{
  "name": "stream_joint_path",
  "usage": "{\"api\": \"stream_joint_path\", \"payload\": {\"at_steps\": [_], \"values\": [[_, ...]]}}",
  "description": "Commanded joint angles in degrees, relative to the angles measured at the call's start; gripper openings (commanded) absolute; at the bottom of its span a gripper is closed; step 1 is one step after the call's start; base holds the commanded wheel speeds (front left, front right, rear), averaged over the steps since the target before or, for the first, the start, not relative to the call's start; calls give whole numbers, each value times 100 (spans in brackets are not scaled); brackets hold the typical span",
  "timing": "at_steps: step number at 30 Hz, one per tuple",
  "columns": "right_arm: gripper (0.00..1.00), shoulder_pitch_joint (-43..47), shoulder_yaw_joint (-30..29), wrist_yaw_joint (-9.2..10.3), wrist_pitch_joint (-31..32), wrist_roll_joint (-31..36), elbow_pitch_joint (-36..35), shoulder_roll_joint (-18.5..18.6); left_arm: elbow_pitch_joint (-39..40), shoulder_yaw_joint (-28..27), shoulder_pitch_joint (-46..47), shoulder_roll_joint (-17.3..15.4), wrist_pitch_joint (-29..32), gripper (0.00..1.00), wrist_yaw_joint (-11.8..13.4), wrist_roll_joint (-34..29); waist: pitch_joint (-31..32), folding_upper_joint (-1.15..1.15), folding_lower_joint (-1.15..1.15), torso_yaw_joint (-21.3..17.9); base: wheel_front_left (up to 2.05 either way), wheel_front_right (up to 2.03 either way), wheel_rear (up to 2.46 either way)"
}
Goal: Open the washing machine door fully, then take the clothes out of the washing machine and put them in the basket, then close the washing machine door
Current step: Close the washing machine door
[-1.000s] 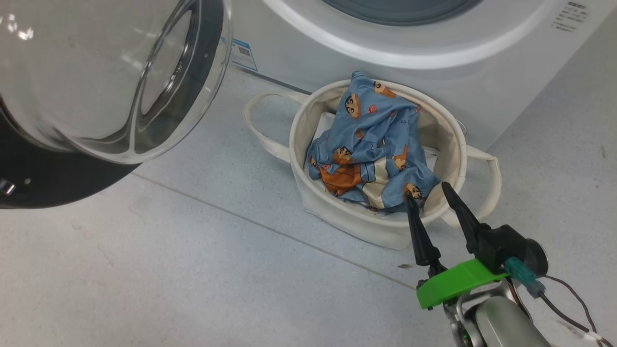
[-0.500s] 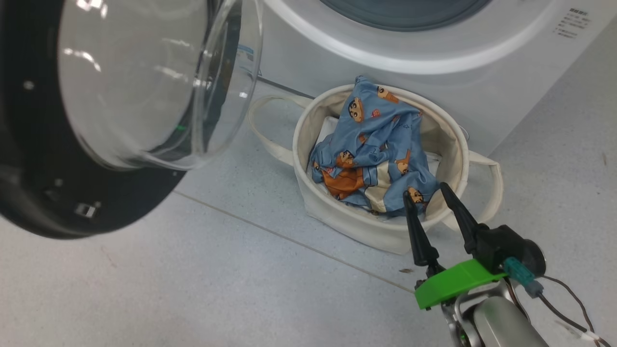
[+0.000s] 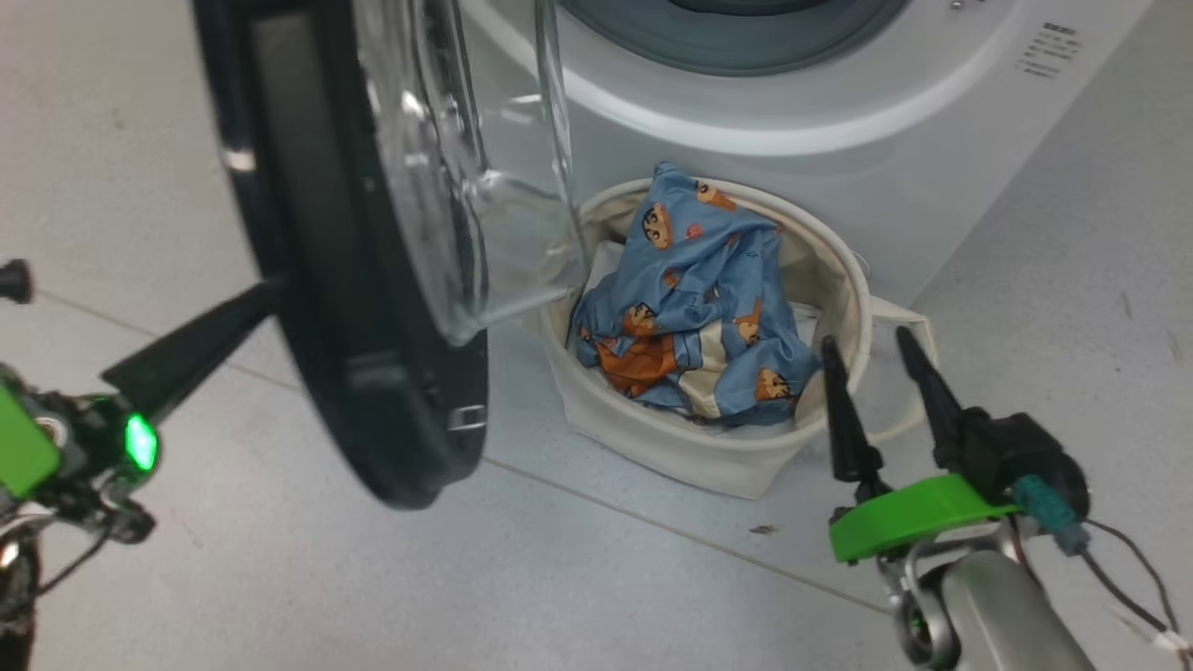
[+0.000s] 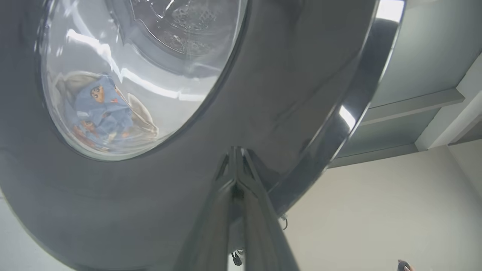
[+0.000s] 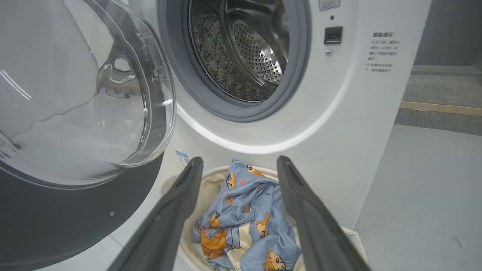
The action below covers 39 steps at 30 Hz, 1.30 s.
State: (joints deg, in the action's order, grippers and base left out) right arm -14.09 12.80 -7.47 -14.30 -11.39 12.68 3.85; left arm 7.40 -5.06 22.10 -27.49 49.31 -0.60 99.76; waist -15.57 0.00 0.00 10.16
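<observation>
The white box-shaped front-loading washing machine [image 5: 339, 113] is listed with its steel drum [image 5: 244, 49] bare where seen; the drum's lower front is hidden by the grey-blue gasket [image 5: 301, 56]. The light blue printed clothes [image 3: 694, 308] are heaped in the round cream canvas basket [image 3: 690, 457], directly before the machine, so unloading is judged done. The round door [image 3: 317, 280], with a glossy black rim and clear bowl window, is stood part open at the machine's left; closing is left. The left end effector [image 4: 236, 150] is pressed together, its tips laid on the rim's outer face. The right end effector [image 3: 866, 337] is spread, nothing held, near the basket. The basket's left side is blurred behind door glass.
</observation>
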Motion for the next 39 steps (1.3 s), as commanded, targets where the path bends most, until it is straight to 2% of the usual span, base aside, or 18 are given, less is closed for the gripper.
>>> {"api": "stream_joint_path", "payload": {"at_steps": [1, 12, 22, 30, 35, 39], "values": [[100, -127, -58, -2, -70, 60, -161, -88, 361, -153, 139, -138, -21, 0, -54, -89, 20, 0, 0, -83, 0, 0, 0], [100, -262, -951, -2, -70, -426, -262, -96, 563, 418, 497, 419, -266, 0, -175, -374, -101, 0, 0, -553, 0, 0, 0], [100, -358, -1224, -2, -70, -696, -284, -97, 18, 981, 1167, 1081, -634, 0, -492, -820, -328, 0, 0, -921, 0, 0, 0], [100, -463, -1305, -2, -70, -831, -352, -97, -574, 1287, 1835, 1604, -946, 0, -642, -1089, -579, 0, 0, -1140, 0, 0, 0], [100, -505, -1346, -2, -70, -936, -412, -97, -848, 1351, 1934, 1697, -1063, 0, -680, -1201, -605, 0, 0, -1172, 0, 0, 0], [100, -503, -1351, -2, -70, -977, -493, -97, -797, 1365, 1759, 1556, -1283, 0, -686, -1527, -534, 0, 0, -1116, 0, 0, 0]]}}
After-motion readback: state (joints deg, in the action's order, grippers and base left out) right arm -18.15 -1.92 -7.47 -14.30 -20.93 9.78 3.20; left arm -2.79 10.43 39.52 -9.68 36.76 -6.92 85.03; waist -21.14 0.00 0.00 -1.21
